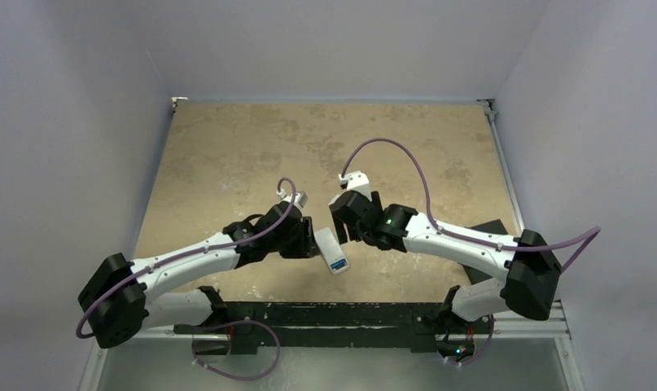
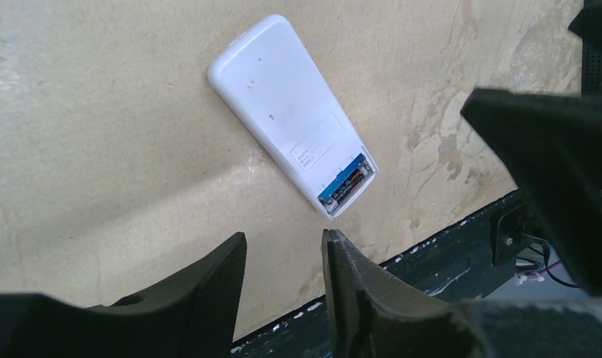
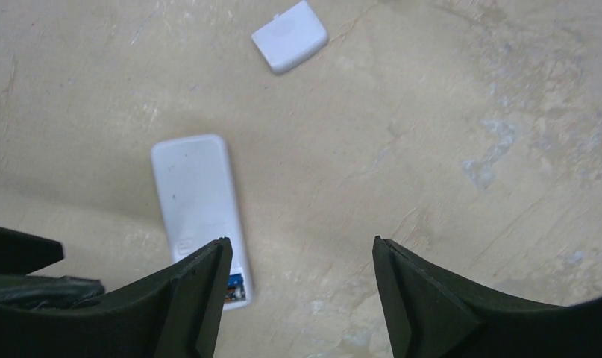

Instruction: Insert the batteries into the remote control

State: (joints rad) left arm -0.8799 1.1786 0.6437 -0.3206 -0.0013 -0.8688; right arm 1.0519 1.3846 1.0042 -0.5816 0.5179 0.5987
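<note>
The remote control [image 2: 286, 112] lies back-up on the desk [image 1: 227, 147], a smooth white plastic slab with rounded corners and a small printed label near one end. At that end the battery bay is uncovered, and two slim cylinders sit side by side inside it: the blue battery [image 2: 332, 192] and the dark battery [image 2: 355, 177], the latter with a touch of orange on it. The desk top is tan and mottled, scuffed with paler patches.

The left gripper [image 2: 283, 245] hovers just short of the remote's open end, its black wedge-shaped fingers [image 2: 215, 287] finely ribbed on their inner faces and parted with nothing between them. The right gripper [image 3: 301, 250] hangs over the desk beside the remote, spread wide and empty. Beyond it lies a small white cover piece [image 3: 290, 35] – squarish, soft-cornered – well apart from the remote.
</note>
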